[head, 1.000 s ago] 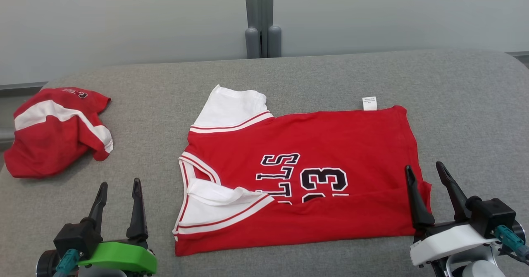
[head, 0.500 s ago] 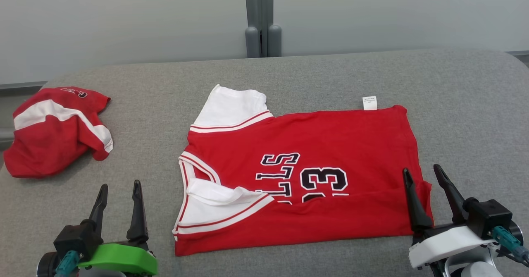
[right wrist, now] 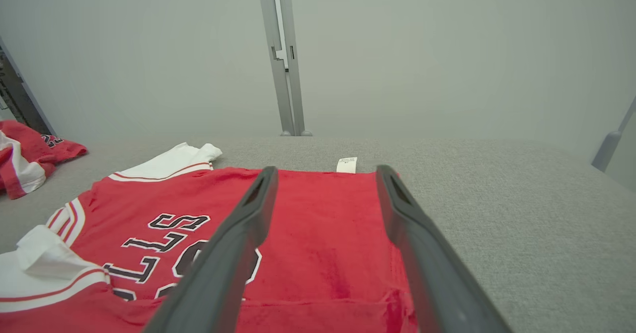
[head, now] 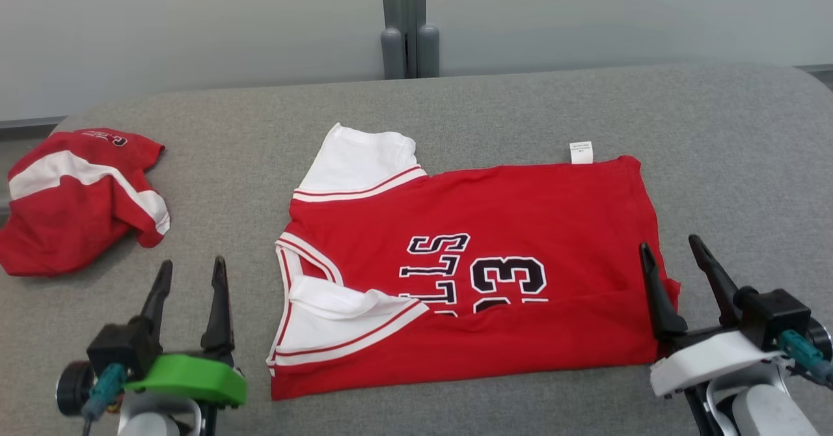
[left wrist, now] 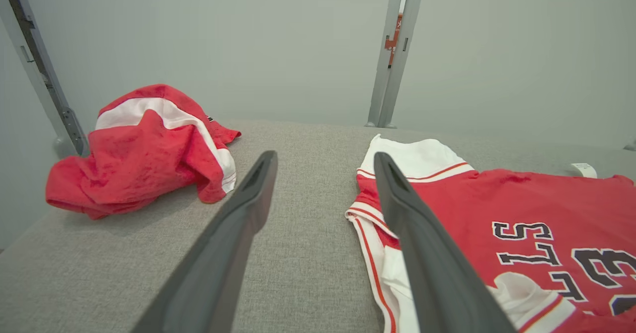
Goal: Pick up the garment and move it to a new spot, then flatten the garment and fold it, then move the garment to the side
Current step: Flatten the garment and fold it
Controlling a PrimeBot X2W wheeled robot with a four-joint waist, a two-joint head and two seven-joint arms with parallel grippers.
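Observation:
A red jersey (head: 520, 215) with white sleeves and dark lettering lies spread on the grey cushioned surface (head: 455, 110), its near long edge folded over the print. Its collar points left and its hem right. My left gripper (head: 192, 272) stands open left of the collar, off the cloth. In the left wrist view the jersey (left wrist: 546, 208) lies right of the gripper (left wrist: 323, 166). My right gripper (head: 672, 254) is open at the hem's near corner, one finger over the red cloth. The right wrist view has the jersey (right wrist: 318, 213) between and left of the gripper (right wrist: 323, 174).
A second red and white garment (head: 71, 195) sits crumpled at the far left of the surface, also in the left wrist view as a red heap (left wrist: 144, 149). A grey post (head: 403, 26) stands against the pale wall behind. Bare grey surface lies right of the hem.
The whole head picture has shifted a little, so the camera has moved. Both grippers sit slightly higher in the picture. The jersey lies as before.

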